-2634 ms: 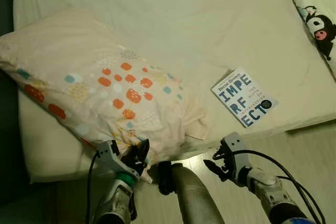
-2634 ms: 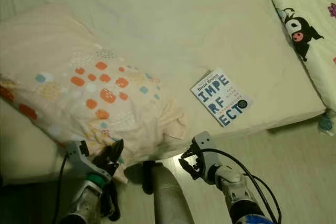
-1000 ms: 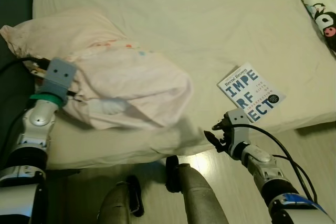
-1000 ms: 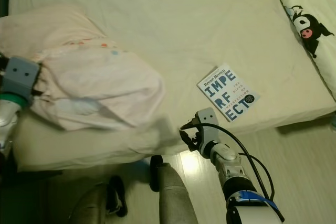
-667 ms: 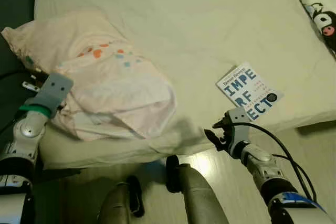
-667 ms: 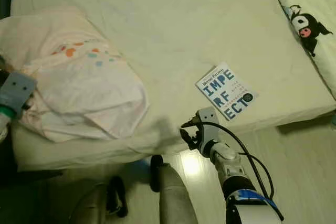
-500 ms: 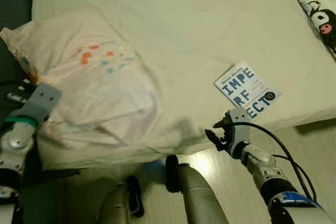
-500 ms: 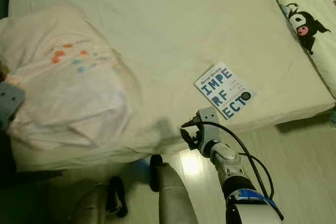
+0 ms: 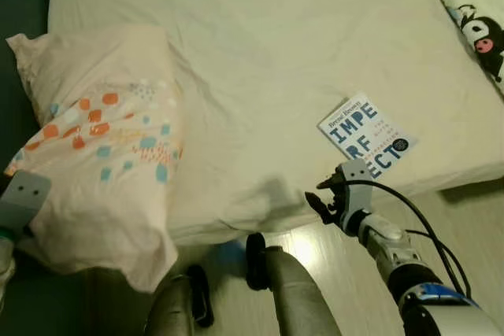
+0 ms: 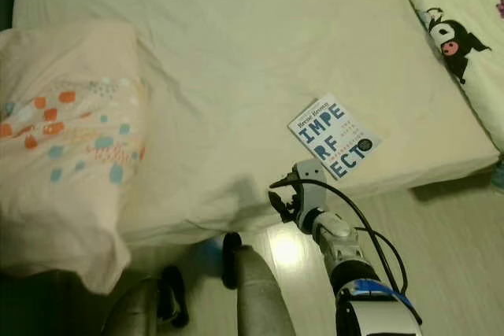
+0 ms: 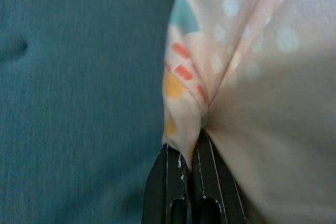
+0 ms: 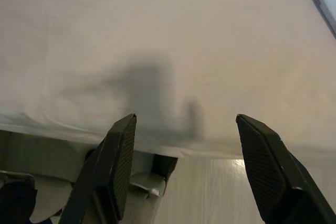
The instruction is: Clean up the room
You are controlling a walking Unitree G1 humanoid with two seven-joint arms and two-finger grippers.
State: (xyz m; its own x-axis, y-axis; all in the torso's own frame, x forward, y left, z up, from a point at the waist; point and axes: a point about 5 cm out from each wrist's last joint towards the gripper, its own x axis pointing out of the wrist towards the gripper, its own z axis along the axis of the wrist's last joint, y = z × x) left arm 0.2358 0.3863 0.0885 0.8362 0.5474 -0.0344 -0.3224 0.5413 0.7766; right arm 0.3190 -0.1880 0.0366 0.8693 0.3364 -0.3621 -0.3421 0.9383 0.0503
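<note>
A pale pink pillow [image 9: 94,139] with orange and teal spots lies at the bed's left end and droops over its near left corner. My left gripper [image 11: 185,153] is shut on a fold of the pillow's edge; its grey wrist [image 9: 22,197] shows beside the pillow's lower left. A white book [image 9: 366,135] with blue letters rests on the cream sheet [image 9: 260,53] near the front edge. My right gripper [image 9: 319,198] hovers open just off that edge, left of the book, with nothing between its fingers [image 12: 118,156].
A blanket [image 9: 472,21] with a black cartoon figure lies at the bed's far right. Pale wood floor [image 9: 465,218] runs along the front of the bed. A dark teal surface [image 11: 79,77] is left of the pillow. My own legs [image 9: 276,289] stand by the bed's edge.
The pillow has been pulled left and turned; it now hangs off the corner. My left arm moved up and to the left. The right gripper barely moved.
</note>
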